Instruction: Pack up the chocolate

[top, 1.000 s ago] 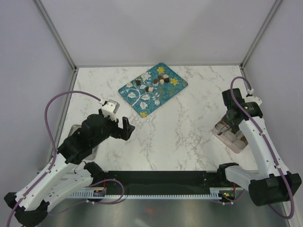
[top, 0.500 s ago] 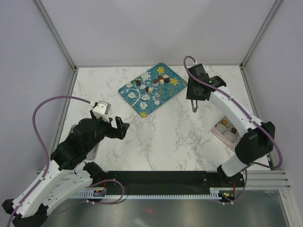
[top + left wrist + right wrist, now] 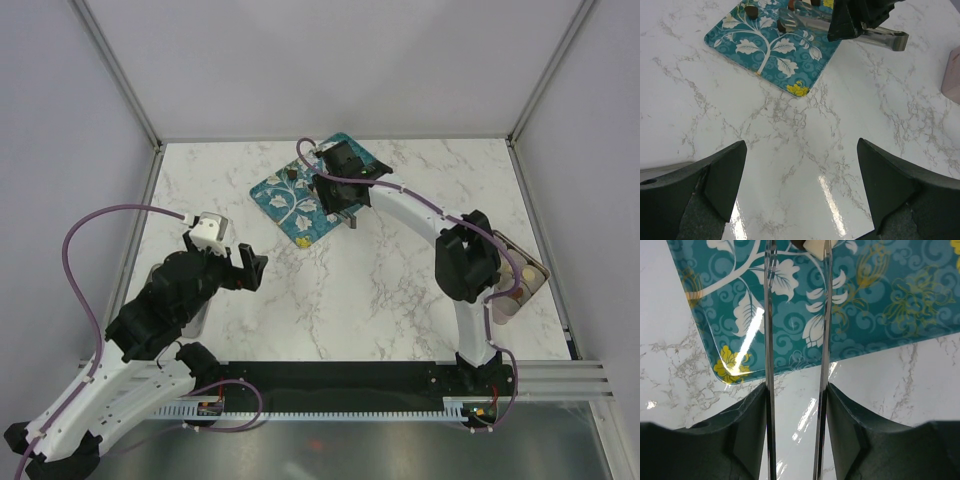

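Marble bench [image 3: 380, 295] carries the teal tray [image 3: 280, 200] at upper centre, where the right jaws clamp tongs [image 3: 826, 340] straddling a chocolate [image 3: 812, 246], seemingly to pinch it; left jaws gape empty.

We saw white links and black joints on the left arm [image 3: 160, 300] and right arm [image 3: 400, 205], each trailing a purple cable [image 3: 100, 214]; the left gripper [image 3: 801, 150] had black wedge fingers [image 3: 725, 175].

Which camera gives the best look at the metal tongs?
The right wrist view: both arms of the tongs run large and sharp over the teal tray. The left wrist view shows them sidelong, partly behind the right claw. From above, only a sliver peeks out.
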Action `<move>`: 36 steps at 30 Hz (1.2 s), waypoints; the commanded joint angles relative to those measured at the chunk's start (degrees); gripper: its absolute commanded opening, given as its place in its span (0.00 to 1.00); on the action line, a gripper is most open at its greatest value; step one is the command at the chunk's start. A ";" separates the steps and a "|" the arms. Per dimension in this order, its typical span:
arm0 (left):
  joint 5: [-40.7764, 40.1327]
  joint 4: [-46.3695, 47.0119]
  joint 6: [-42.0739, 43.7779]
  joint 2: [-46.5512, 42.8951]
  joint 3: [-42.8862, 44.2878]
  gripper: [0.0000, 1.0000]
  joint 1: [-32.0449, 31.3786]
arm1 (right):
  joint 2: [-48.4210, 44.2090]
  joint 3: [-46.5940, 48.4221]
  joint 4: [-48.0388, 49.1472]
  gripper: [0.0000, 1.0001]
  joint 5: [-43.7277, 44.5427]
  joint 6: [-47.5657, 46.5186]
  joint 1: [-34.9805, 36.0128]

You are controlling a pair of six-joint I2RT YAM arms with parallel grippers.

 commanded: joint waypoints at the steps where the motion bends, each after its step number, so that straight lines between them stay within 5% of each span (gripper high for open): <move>1: -2.58 0.38 0.06 0.09 0.02 1.00 -0.29 | 1.37 3.46 2.21 0.56 -0.71 -4.07 0.42; 15: -2.32 0.47 0.41 2.02 0.28 1.00 -0.21 | 1.90 -0.68 3.09 0.57 1.05 -7.86 0.42; 36: -3.11 0.55 0.32 2.72 0.37 1.00 -0.21 | 3.75 -1.28 4.41 0.43 1.75 -7.60 -0.19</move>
